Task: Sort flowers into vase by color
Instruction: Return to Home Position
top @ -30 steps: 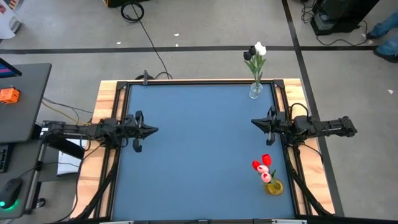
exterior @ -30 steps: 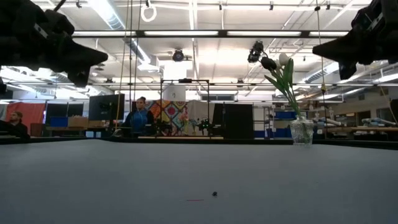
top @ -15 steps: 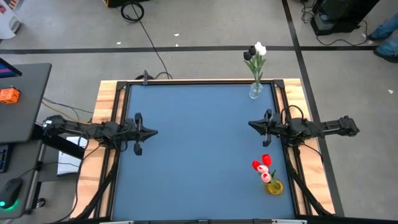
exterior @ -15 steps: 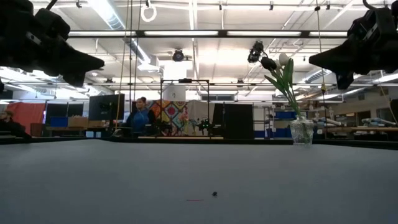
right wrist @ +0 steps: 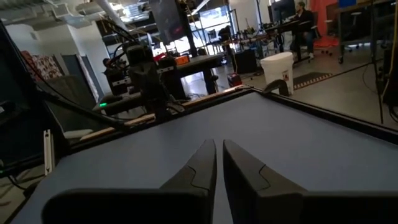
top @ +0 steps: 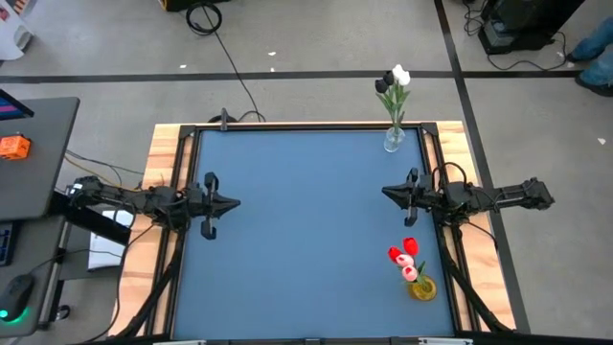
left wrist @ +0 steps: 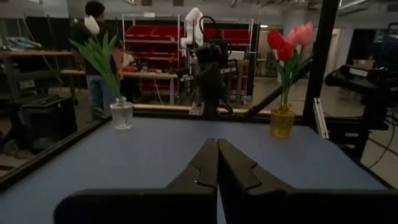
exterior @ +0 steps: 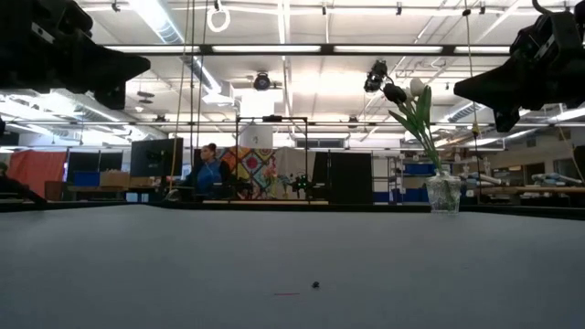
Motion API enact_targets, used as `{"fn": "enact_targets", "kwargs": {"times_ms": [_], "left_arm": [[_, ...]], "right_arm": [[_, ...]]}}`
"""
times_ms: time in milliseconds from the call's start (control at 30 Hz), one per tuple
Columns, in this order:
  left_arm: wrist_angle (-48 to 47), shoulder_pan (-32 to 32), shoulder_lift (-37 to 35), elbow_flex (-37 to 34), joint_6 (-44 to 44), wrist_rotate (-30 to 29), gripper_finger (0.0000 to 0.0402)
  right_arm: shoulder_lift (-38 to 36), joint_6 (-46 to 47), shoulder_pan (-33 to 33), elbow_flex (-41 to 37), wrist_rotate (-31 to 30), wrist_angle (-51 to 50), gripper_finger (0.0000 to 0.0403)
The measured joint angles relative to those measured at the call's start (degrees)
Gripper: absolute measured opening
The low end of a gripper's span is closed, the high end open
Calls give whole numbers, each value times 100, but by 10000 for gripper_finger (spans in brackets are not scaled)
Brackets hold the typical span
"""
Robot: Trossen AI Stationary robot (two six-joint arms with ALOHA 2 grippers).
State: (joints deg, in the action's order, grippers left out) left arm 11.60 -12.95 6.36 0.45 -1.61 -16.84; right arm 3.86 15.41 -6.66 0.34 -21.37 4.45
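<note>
A clear glass vase (top: 394, 140) stands at the table's far right corner, holding a black tulip and a white tulip (top: 400, 74); it shows too in the low view (exterior: 443, 193) and the left wrist view (left wrist: 121, 114). A yellow vase (top: 421, 287) near the right near edge holds red and pink tulips (top: 406, 255), also seen in the left wrist view (left wrist: 283, 121). My left gripper (top: 237, 202) hovers shut over the table's left side, touching nothing. My right gripper (top: 384, 193) hovers shut over the right side, between the two vases.
The blue table top (top: 306, 230) lies bare between the two grippers. Wooden and black frame rails (top: 172, 153) border it. A desk (top: 29, 153) stands left of the table. People show in the room beyond (exterior: 208, 174).
My left gripper has drawn back slightly toward the table's left edge and risen a little in the low view. My right gripper has dipped slightly. Both stay shut. The vases and flowers have kept still.
</note>
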Motion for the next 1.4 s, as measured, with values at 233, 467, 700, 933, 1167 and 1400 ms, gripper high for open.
{"fn": "enact_targets", "kwargs": {"times_ms": [233, 467, 700, 933, 1167, 1400], "left_arm": [[43, 0, 1, 0, 418, -1, 13], [43, 0, 1, -2, 398, 0, 15], [43, 0, 1, -2, 394, -2, 16], [50, 0, 1, -4, 375, -1, 16], [52, 0, 1, -4, 376, -1, 16], [52, 0, 1, -4, 376, -1, 16]], "right_arm": [[0, 1, 0, 0, 2, 2, 37], [0, 4, 0, 0, 2, 0, 37], [0, -3, 0, 0, 2, 0, 37], [0, -1, 0, 0, 2, 0, 37], [0, -3, 0, 0, 2, 0, 37], [0, -4, 0, 0, 2, 0, 37]]}}
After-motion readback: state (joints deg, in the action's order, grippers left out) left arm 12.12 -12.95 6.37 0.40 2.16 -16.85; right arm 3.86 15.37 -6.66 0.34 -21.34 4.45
